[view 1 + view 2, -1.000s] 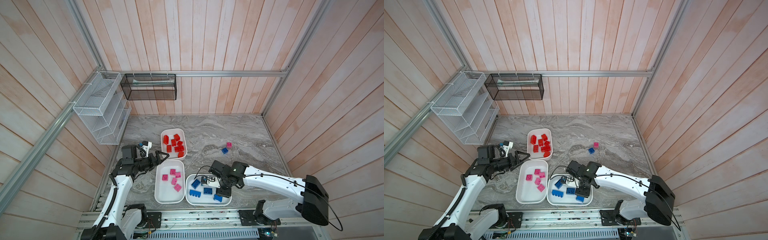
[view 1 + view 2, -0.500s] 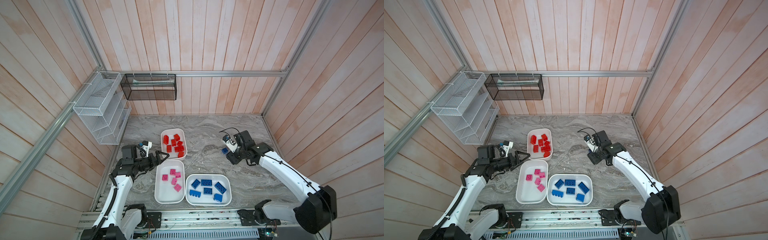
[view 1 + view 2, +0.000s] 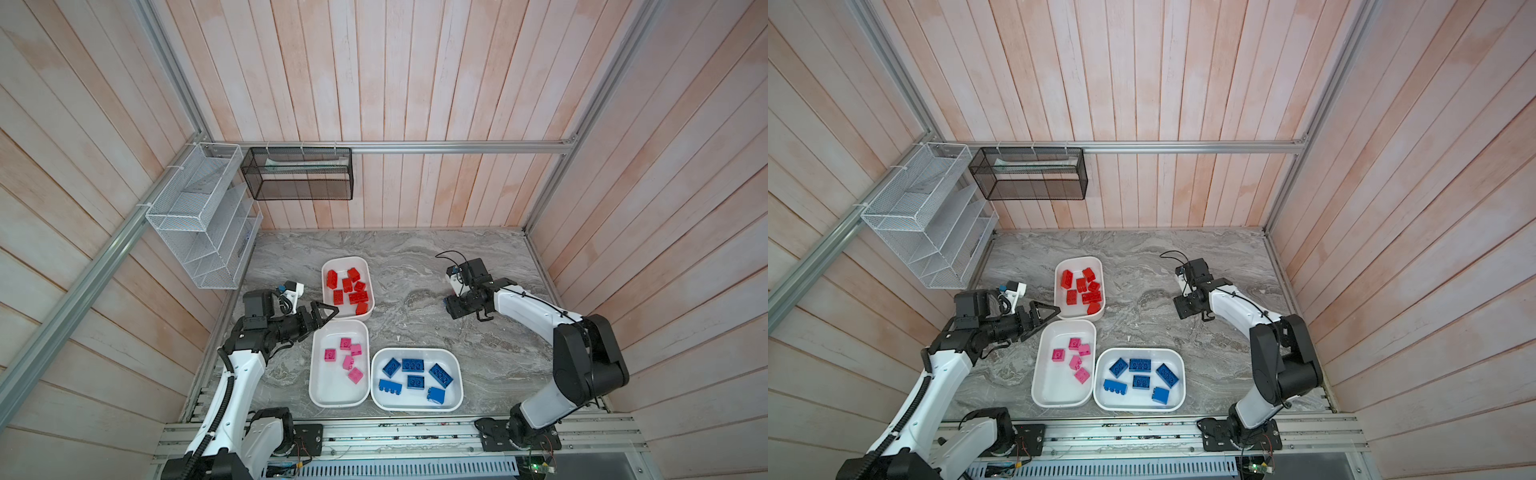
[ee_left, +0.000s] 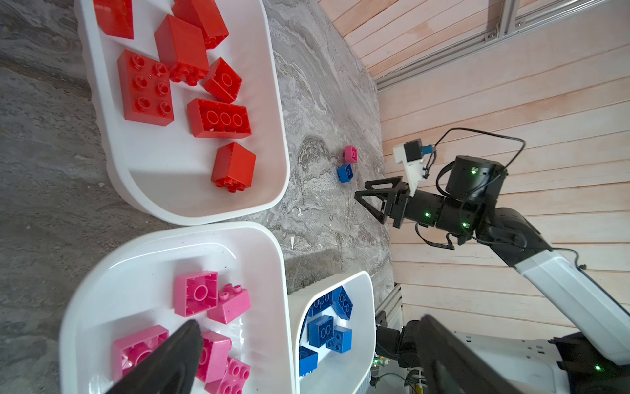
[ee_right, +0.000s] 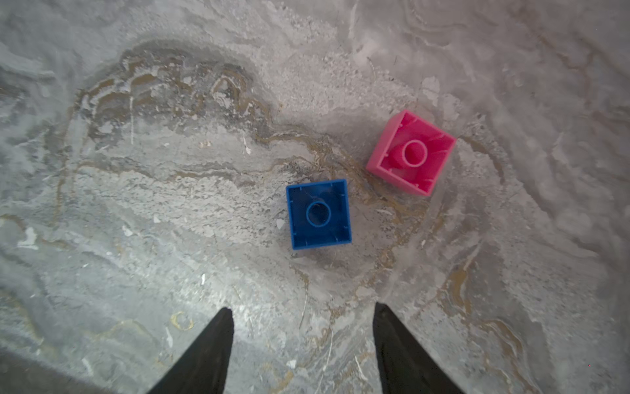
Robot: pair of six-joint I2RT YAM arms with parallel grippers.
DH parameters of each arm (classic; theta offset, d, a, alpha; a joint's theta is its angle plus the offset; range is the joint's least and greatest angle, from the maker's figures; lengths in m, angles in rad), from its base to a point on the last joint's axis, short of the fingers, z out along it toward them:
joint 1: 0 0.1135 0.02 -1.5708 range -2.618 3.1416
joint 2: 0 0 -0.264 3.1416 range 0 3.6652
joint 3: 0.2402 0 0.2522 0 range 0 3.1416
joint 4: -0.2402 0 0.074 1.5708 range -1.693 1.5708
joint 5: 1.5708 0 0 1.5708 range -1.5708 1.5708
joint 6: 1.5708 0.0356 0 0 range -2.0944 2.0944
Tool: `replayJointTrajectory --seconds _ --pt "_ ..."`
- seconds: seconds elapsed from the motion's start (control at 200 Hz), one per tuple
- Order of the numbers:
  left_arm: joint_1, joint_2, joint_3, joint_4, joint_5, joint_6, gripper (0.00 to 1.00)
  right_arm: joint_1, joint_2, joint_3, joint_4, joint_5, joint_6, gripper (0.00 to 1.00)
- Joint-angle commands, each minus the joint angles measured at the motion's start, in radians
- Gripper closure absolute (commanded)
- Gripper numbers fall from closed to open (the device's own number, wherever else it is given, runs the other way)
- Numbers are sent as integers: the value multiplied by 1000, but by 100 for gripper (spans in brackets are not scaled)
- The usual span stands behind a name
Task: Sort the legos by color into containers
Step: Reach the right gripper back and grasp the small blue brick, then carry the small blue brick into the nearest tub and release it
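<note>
Right gripper, moved from the blue tub, hovers spread above blue brick; left gripper spread.

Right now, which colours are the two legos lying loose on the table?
One lego is blue, the other lego pink; the right wrist view shows them best.

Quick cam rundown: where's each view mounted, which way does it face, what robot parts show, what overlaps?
Top views: high overhead, looking down at the table; both arms show.
Left wrist: looks across red tub and pink tub at the right gripper; own open fingers show.
Right wrist: straight down; open fingertips only.
Shared by wrist views: loose blue brick, pink brick.
</note>
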Motion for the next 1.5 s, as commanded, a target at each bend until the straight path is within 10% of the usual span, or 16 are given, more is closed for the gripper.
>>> replayJointTrajectory --seconds 0.0,0.42,0.635,0.79,1.18,1.495 --pt "-3 -13 29 -8 5 25 0 -6 58 36 52 -26 -21 37" --pt "-4 -17 42 -27 3 32 0 -29 198 117 82 -25 -37 46" --pt "-3 -18 46 -37 5 39 0 -27 175 142 32 -40 -59 75" --pt "-3 -22 43 -32 8 39 0 6 35 109 -33 -74 -67 79" --pt "-4 -13 33 -9 13 31 0 439 -385 15 -277 -183 -235 78" --pt "-6 3 33 7 8 21 0 723 -380 -23 -405 -273 -334 77"
